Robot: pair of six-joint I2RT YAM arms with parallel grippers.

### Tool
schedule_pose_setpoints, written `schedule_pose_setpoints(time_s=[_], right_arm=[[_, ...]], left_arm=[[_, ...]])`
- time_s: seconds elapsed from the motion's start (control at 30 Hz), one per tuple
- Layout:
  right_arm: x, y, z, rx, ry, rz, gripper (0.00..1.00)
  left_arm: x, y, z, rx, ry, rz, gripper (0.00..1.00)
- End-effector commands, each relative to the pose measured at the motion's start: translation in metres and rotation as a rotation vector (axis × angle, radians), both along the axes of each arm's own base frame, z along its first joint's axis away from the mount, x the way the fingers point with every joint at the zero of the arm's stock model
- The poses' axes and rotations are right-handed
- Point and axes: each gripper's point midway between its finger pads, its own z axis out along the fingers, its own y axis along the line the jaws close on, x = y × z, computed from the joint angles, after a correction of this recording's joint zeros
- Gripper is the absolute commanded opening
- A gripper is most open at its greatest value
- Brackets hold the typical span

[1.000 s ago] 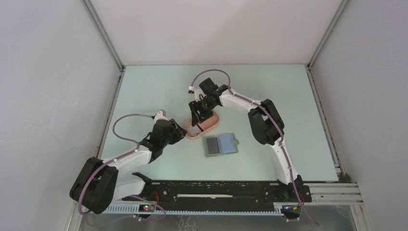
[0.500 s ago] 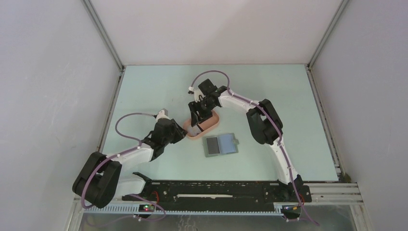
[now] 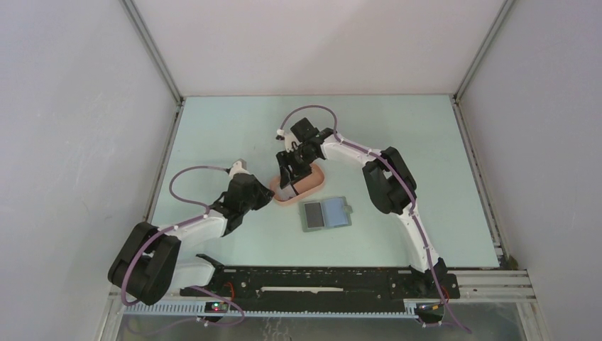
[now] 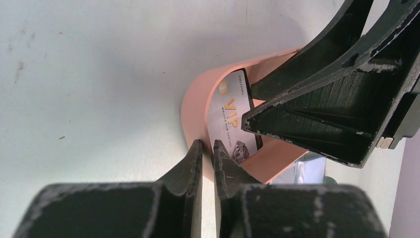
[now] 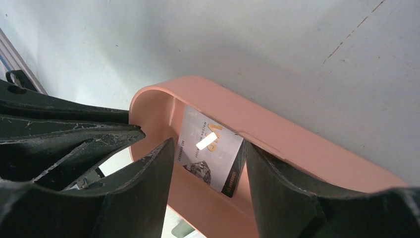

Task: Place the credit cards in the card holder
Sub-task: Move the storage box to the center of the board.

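Note:
A silvery credit card [image 5: 210,148] with gold "VIP" lettering lies in the pink tray [image 5: 297,139], on top of a darker card [image 5: 236,174]. It also shows in the left wrist view [image 4: 229,116]. My right gripper [image 5: 209,143] is open and reaches down into the tray with one finger on each side of the cards. My left gripper [image 4: 208,146] is shut on the tray's near wall [image 4: 198,106]. The grey-green card holder [image 3: 325,214] lies open on the table just in front of the tray [image 3: 312,183], with nothing on it.
The right gripper's fingers [image 4: 322,114] fill the upper right of the left wrist view, close to the left fingers. Grey walls enclose the pale green table [image 3: 412,142] on three sides. A black rail [image 3: 319,280] runs along the near edge.
My right gripper has shifted slightly left and down into the tray. The left gripper has closed on the tray's wall, and the tray has shifted very slightly right. The card holder has not moved.

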Motion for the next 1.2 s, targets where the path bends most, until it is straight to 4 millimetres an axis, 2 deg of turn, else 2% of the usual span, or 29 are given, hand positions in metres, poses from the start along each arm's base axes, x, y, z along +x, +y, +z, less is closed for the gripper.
schedule_pose_setpoints(time_s=[0.0, 0.07, 0.23, 0.7, 1.17], right_arm=[[0.002, 0.006, 0.015, 0.041, -0.027, -0.001, 0.64], [0.001, 0.006, 0.018, 0.048, -0.024, 0.0, 0.63], [0.001, 0.006, 0.028, 0.069, -0.035, 0.001, 0.64], [-0.002, 0.003, 0.024, 0.114, 0.057, -0.027, 0.64], [-0.005, 0.005, 0.036, 0.233, 0.196, -0.074, 0.63]], left_arm=[[0.013, -0.009, 0.023, -0.031, -0.074, -0.002, 0.03], [0.014, -0.009, 0.026, -0.035, -0.09, 0.002, 0.0], [0.014, -0.007, 0.027, -0.02, -0.106, 0.01, 0.0], [0.012, -0.009, 0.014, 0.014, -0.108, 0.002, 0.0], [0.01, -0.013, 0.009, 0.003, -0.103, -0.003, 0.0]])
